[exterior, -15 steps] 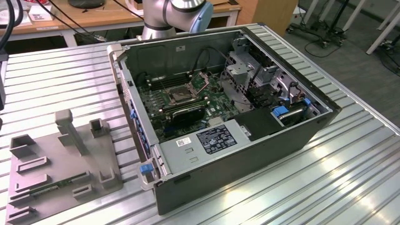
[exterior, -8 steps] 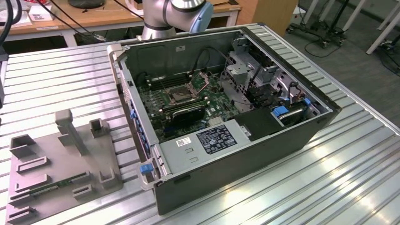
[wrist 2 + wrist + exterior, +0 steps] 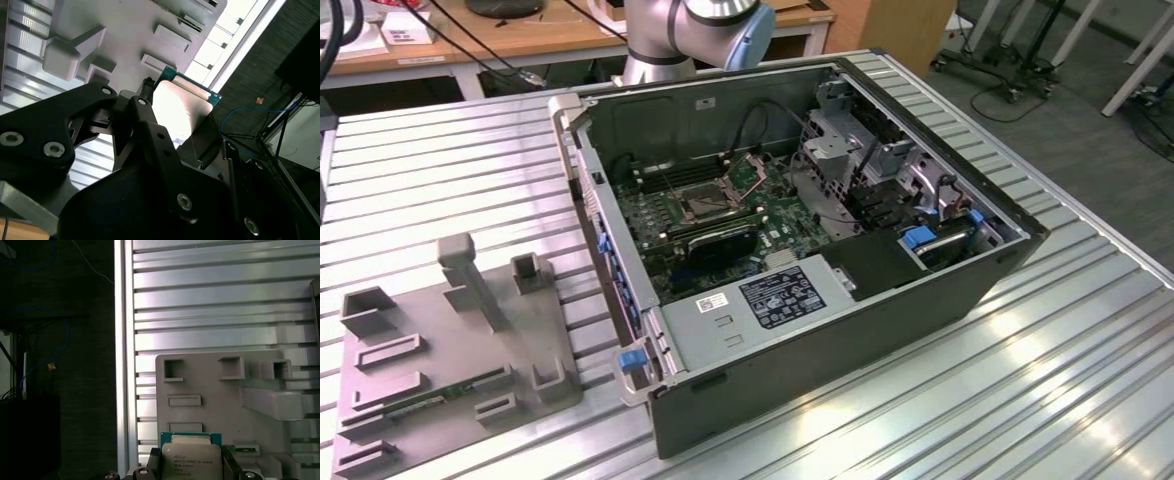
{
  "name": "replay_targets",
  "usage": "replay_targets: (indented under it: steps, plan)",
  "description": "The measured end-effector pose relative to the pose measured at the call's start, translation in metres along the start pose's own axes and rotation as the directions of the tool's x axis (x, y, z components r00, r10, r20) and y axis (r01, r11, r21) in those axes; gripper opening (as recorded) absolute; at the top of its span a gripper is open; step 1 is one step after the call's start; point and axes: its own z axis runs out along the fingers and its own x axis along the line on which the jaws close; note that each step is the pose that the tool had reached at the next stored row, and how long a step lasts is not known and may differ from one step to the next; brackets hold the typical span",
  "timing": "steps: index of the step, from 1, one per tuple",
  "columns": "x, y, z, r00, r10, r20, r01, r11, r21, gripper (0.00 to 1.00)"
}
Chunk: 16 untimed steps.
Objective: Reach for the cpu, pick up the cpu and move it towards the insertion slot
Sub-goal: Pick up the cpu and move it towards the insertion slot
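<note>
print on the cpu [image 3: 191,460] and case label [image 3: 781,297] is unreadable.

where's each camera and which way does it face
Exterior view: above the slatted table, looking down into the open computer case; arm behind it.
First wrist view: on the wrist, facing the grey fixture past the gripper holding the cpu.
Second wrist view: on the wrist, along the gripper's links to the cpu.
Shared: grey fixture in all three; cpu in both wrist views.

The cpu [image 3: 191,462] looks shiny metal, the fixture [image 3: 210,390] matt plastic
</note>
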Motion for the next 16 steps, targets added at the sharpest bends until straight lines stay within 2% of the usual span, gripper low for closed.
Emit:
replay_targets:
  steps: [16]
  plan:
    - [0.0001,0.0005,-0.0103,1.0,0.0,-0.0001,0.0,1.0,0.0,0.55]
